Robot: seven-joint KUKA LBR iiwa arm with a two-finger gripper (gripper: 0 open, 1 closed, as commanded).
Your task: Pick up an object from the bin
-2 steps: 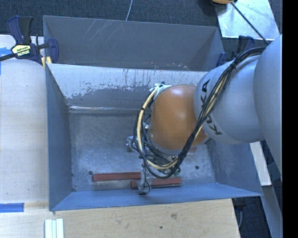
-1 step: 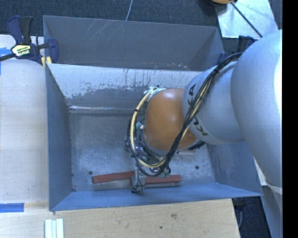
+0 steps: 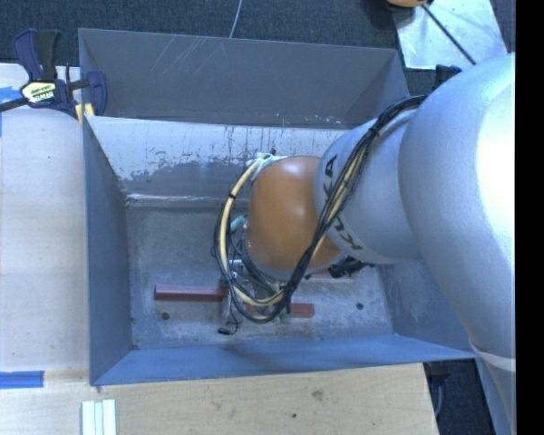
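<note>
Grey bin (image 3: 109, 243), reddish bar (image 3: 186, 293) perhaps touching half-hidden gripper (image 3: 228, 323).

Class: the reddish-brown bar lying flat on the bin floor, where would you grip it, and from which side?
Probably across its narrow width, from straight above, on the bare stretch of the reddish-brown bar toward the view's left. It lies flat with both long edges free there; the gripper covers its right part.

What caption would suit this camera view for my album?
Robot gripper low by a reddish-brown bar lying on the floor of the grey bin.
</note>
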